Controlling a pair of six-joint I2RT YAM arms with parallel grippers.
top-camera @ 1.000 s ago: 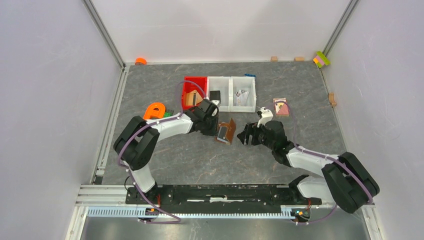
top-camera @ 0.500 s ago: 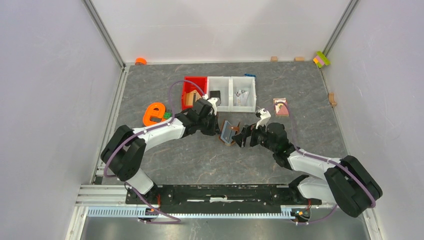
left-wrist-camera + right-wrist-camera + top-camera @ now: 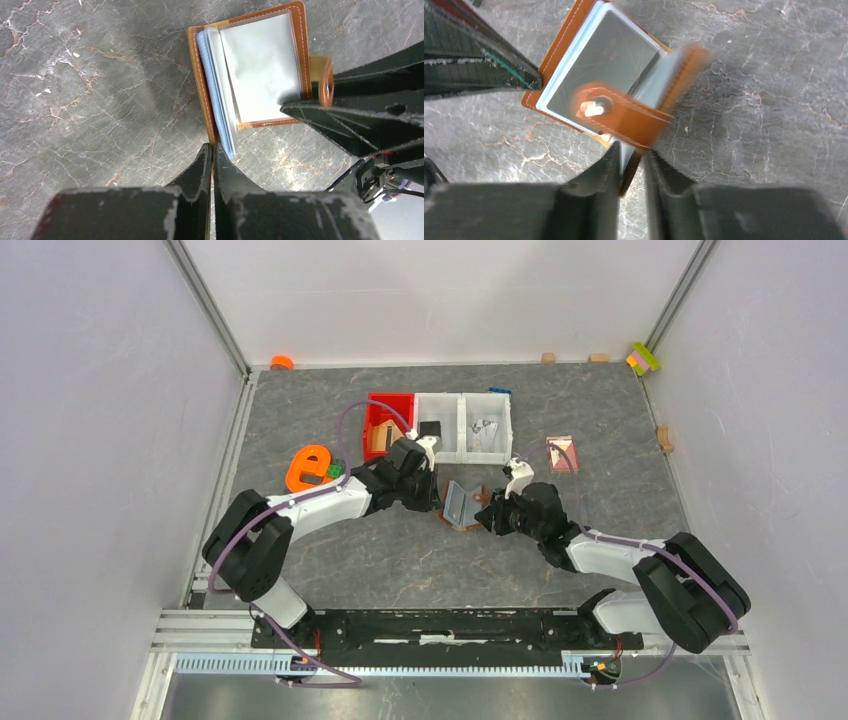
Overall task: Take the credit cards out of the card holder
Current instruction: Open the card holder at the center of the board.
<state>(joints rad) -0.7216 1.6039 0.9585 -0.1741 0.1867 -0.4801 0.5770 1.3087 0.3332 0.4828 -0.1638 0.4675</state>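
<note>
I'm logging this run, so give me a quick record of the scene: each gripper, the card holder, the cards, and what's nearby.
left gripper: shut on a corner of the card holder, away from its spine
right gripper: closing on the opposite flap, just below the snap tab
card holder: open, held from one side
credit card: a grey one shows inside, behind clear plastic
progress: no card seen pulled out
nearby: red bin and white bins behind the grippers
</note>
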